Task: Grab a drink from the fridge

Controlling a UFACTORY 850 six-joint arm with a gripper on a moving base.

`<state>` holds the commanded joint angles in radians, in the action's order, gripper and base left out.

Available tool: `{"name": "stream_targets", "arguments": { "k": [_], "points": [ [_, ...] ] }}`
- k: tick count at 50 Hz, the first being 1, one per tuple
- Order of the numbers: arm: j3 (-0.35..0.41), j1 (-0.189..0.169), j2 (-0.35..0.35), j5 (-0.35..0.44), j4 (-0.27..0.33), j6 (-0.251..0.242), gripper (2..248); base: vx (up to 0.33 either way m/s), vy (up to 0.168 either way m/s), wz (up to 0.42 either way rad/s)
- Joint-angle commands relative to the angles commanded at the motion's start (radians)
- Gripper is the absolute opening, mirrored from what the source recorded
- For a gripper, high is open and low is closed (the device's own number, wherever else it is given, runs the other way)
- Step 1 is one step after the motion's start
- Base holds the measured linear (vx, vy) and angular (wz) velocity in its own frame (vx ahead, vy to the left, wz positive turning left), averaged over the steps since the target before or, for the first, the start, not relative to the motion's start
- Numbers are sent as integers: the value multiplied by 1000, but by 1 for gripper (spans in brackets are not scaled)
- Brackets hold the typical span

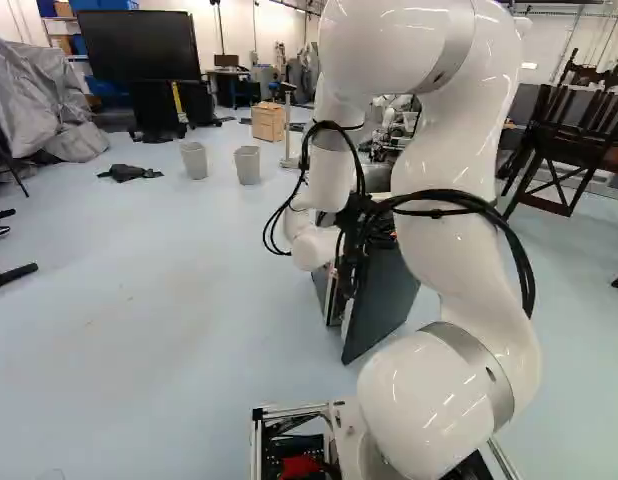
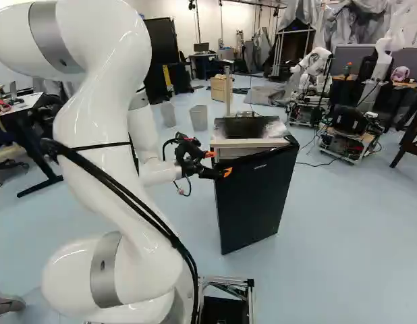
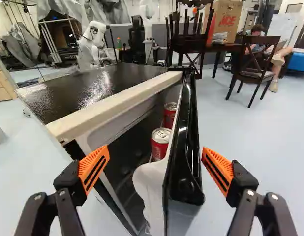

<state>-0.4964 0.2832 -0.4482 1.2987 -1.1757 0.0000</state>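
Since the fridge door [image 3: 184, 172] stands ajar, the gripper [image 3: 156, 149], fingers spread either side of its edge, is likely set to swing it wider; contact is hard to judge. Ahead, the door shelf [image 3: 150, 184] keeps red cans [image 3: 160, 147] upright.

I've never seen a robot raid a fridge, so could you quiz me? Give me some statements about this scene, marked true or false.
1. The glossy black fridge door stands partly open. True.
2. The small black-topped fridge is lying on its back. False: it stands upright.
3. Two red metal cans are just inside the door. True.
4. The black claw with orange pads has its two fingers spread apart. True.
5. The claw is gripping one of the cans. False: its fingers grip nothing.
6. The long jointed arm is bright green. False: it is mainly white.
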Motion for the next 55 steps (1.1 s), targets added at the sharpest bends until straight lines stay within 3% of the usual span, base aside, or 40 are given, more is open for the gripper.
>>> {"name": "stream_targets", "arguments": {
  "k": [55],
  "points": [
    [210,-22,132,22,-5,0,247,0,0,0]
  ]
}}
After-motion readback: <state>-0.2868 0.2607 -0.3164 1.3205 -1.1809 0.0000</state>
